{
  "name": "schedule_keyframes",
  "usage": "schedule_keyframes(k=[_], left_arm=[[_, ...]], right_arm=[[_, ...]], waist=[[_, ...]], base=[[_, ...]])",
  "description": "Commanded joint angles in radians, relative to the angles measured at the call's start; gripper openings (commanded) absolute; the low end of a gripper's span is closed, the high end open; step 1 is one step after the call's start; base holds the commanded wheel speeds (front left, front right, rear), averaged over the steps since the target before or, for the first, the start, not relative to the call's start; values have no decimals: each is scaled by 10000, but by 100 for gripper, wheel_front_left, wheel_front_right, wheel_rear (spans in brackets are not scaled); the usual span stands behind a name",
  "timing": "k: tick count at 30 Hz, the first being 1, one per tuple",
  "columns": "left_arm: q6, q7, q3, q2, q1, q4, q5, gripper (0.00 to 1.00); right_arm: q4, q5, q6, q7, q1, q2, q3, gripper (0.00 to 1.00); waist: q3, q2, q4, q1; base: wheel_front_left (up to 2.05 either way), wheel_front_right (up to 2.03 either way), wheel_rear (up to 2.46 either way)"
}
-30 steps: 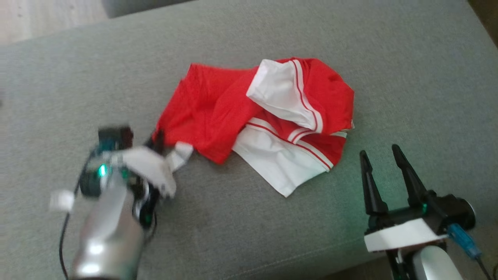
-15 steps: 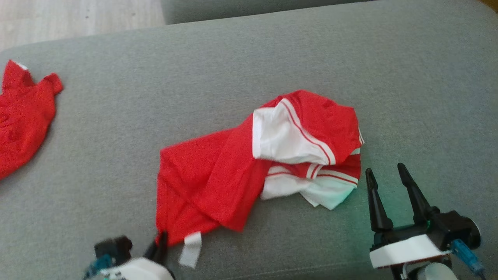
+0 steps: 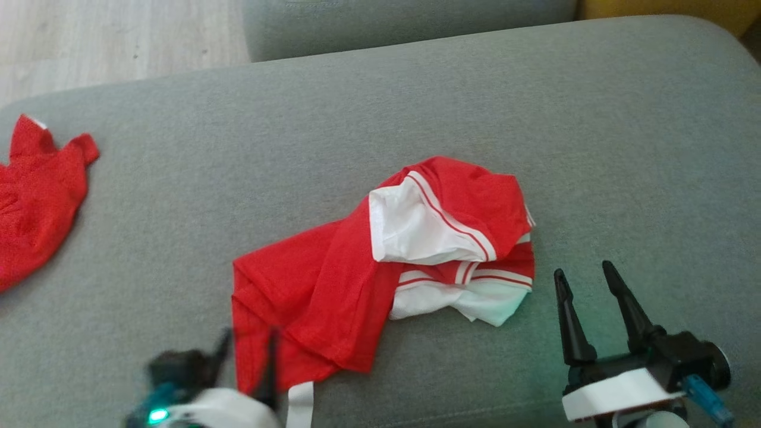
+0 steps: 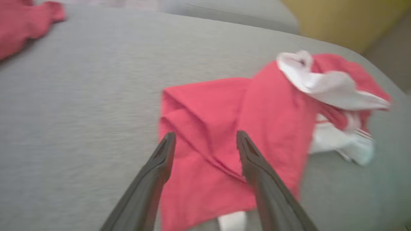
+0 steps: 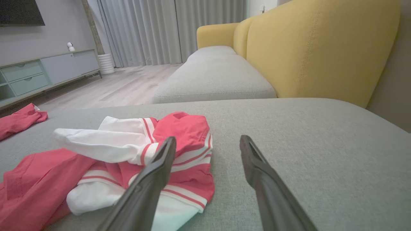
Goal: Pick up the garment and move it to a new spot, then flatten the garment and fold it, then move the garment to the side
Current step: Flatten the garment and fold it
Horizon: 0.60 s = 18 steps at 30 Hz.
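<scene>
Here: a crumpled red-and-white cloth garment [image 3: 333, 285] lies on a broad grey woven-fabric sofa cushion [image 3: 178, 178], a little to the near side of the cushion's middle. Its red part spreads flat toward the robot's left; the white panels with thin red stripes are bunched up on the right end. A narrow white tag [image 3: 300, 404] hangs off the garment's near edge, by the bottom of the head view. The left gripper [image 3: 250, 345] sits low at that near-left corner, blurred; its two dark fingers stand spread apart. In the left wrist view the left gripper [image 4: 206, 136] straddles the corner of the garment [image 4: 224, 122] with nothing pinched between the fingers; whether a fingertip touches the cloth cannot be told through the blur. The right gripper [image 3: 583, 270] hovers just beside the white bunched end, apart from it, fingers splayed wide and empty. In the right wrist view the right gripper [image 5: 208, 140] points across the cushion, with the garment [image 5: 179, 131] off to the left of its fingers. A second loose red cloth [image 3: 35, 196] lies well apart at the cushion's far-left edge. Beyond the cushion: pale wood-plank floor [image 3: 89, 35] and a mustard-yellow upholstered backrest [image 5: 321, 48].
</scene>
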Motion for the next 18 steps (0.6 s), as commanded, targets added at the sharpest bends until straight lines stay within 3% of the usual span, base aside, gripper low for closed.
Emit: schedule_keyframes(k=[1,7,17,18], left_arm=[[-180,206,-66,-29,-480,-446,144,100],[-805,1333,-1468,-169,-1252,-59,312,100],[-549,1833,-1722,73,-1973,1395,1007,100],[-557,1829,-1729,96,-2034,1517,1029,28]], right_arm=[[-296,-67,77,-111,-135,-41,248,100],[-317,55,77,-111,-283,-41,398,100],[-314,141,77,-111,-366,-41,366,100],[-310,149,77,-111,-376,-41,363,100]], waist=[[-11,0,-78,0],[125,0,-468,0],[336,0,-1181,0],[354,0,-1218,0]], base=[[0,0,0],[0,0,0],[0,0,0],[0,0,0]])
